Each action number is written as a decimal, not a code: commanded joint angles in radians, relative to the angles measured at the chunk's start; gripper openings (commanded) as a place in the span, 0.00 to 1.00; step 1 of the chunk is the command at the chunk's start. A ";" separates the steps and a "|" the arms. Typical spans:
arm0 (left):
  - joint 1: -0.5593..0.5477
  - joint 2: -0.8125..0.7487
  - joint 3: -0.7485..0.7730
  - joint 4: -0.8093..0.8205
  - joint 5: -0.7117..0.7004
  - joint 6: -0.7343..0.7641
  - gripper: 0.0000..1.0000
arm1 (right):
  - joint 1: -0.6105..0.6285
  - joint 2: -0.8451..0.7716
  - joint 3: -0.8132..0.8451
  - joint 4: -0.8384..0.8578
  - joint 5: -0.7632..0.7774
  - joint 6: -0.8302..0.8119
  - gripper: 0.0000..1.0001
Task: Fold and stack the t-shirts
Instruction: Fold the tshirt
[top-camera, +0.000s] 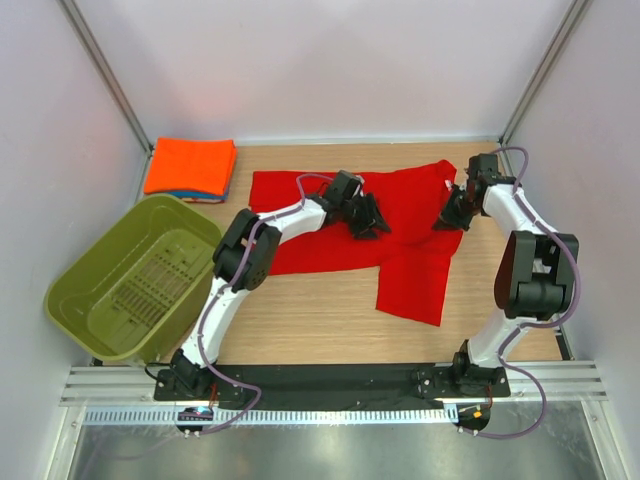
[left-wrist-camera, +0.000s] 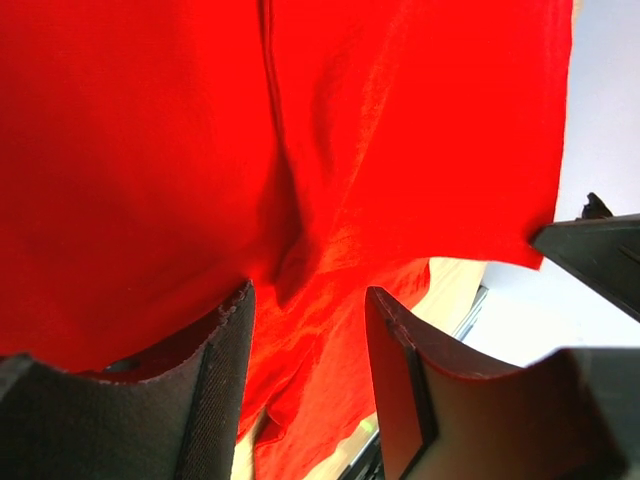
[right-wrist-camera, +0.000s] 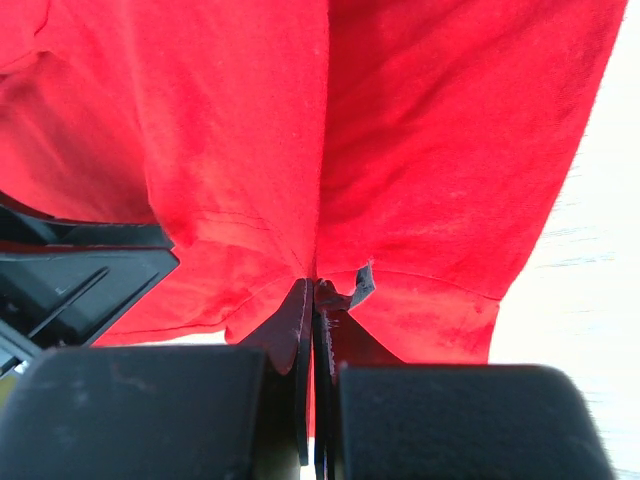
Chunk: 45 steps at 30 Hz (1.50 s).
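Ref. landmark: the olive basket (top-camera: 92, 292), which sits on the table (top-camera: 320, 322) at your near left.

1. Arm bases. The left arm (top-camera: 245, 250) is bolted just right of the basket's near corner. The right arm (top-camera: 535, 270) is bolted well right of the basket, on the same near edge.

2. Red t-shirt (top-camera: 410, 272). It lies on the table right of the basket, near it but not touching. It's unfolded. The body runs across the table away from the basket. One flap hangs toward you on the side far from the basket.

3. Left gripper (left-wrist-camera: 308, 300). Pos.: right of the basket, over the middle of the red t-shirt. The jaws stand spread, w/ a crease of red cloth showing in the gap btw. them. You can't tell from the wrist view whether the pads touch the cloth.

4. Right gripper (right-wrist-camera: 314, 288). Pos.: farther right of the basket than the left gripper, at the shirt edge farthest from the basket. The jaws are pressed together and pinch red cloth at the tips. Creases run into the pinch.

5. Folded stack. Pos.: just beyond the basket, at the far left of the table, apart from the red t-shirt. The orange t-shirt (top-camera: 190, 165) is folded flat on top. The blue t-shirt (top-camera: 196, 196) is under it, and only a thin edge shows on the side facing the basket.
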 joint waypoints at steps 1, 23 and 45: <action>-0.008 0.006 0.037 0.041 0.008 -0.011 0.49 | -0.005 -0.056 0.004 0.012 -0.029 0.013 0.01; -0.010 0.036 0.078 0.057 0.031 -0.044 0.23 | -0.005 -0.087 -0.011 0.015 -0.051 0.010 0.01; -0.013 -0.088 0.075 -0.152 -0.059 -0.032 0.00 | -0.042 -0.159 0.078 -0.201 0.066 0.046 0.01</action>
